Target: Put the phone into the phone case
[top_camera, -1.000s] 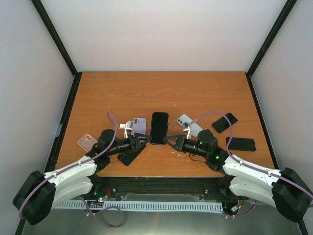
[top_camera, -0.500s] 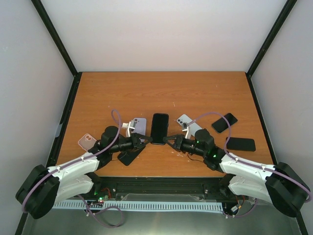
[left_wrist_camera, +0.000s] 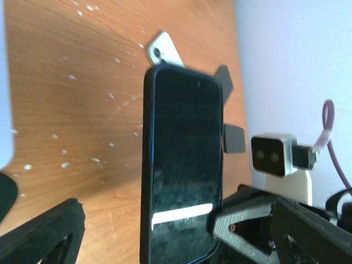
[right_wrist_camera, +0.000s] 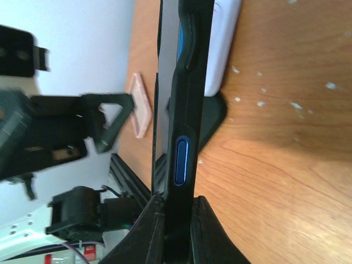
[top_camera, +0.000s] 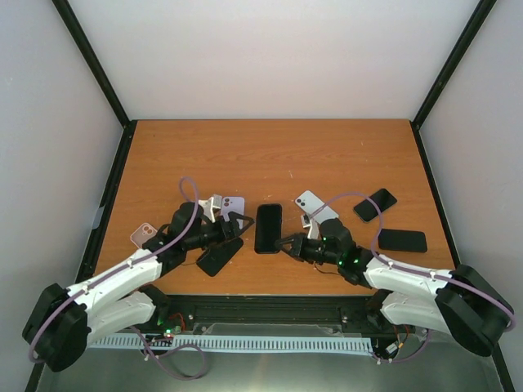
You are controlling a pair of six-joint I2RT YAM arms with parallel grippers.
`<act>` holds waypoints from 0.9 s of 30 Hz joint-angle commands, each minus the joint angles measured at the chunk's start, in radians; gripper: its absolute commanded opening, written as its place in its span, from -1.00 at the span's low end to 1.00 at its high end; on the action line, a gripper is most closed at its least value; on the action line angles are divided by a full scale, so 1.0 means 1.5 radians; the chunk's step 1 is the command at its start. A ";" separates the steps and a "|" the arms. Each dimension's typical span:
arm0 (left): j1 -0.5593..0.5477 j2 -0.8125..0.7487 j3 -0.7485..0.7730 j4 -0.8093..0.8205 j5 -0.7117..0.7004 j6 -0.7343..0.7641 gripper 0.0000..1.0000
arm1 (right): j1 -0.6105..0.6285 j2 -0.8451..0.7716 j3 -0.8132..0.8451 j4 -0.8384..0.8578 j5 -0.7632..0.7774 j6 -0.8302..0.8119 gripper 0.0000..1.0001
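Black phone (top_camera: 268, 228) has shifted lower at frame centre; right gripper (top_camera: 287, 242) clamps its lower edge; left gripper (top_camera: 242, 220) stands spread wide beside it.

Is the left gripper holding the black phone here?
No, the left gripper stands open beside the black phone without touching it; the right gripper alone pinches its near end.

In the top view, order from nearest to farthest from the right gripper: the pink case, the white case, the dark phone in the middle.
1. Dark phone, in the middle, held by the right gripper.
2. White case, just beyond the gripper.
3. Pink case, far left.
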 commanded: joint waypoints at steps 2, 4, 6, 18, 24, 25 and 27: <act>0.000 0.002 0.093 -0.205 -0.168 0.070 0.99 | 0.003 0.017 -0.015 -0.010 0.006 -0.037 -0.93; -0.001 0.013 0.120 -0.259 -0.217 0.082 0.99 | 0.003 0.033 -0.018 -0.009 0.003 -0.040 -0.91; -0.001 0.029 0.146 -0.303 -0.255 0.092 0.99 | 0.003 0.055 -0.021 -0.001 -0.005 -0.040 -0.90; 0.009 0.153 0.236 -0.403 -0.330 0.126 0.99 | 0.003 0.111 -0.010 -0.081 0.025 -0.049 -0.49; 0.011 0.221 0.275 -0.409 -0.352 0.148 0.99 | 0.002 0.056 0.056 -0.275 0.123 -0.119 0.04; 0.013 0.230 0.281 -0.406 -0.354 0.152 0.99 | 0.002 0.044 0.068 -0.303 0.140 -0.137 0.11; 0.016 0.254 0.292 -0.403 -0.356 0.162 0.99 | 0.000 0.025 0.092 -0.355 0.172 -0.164 0.29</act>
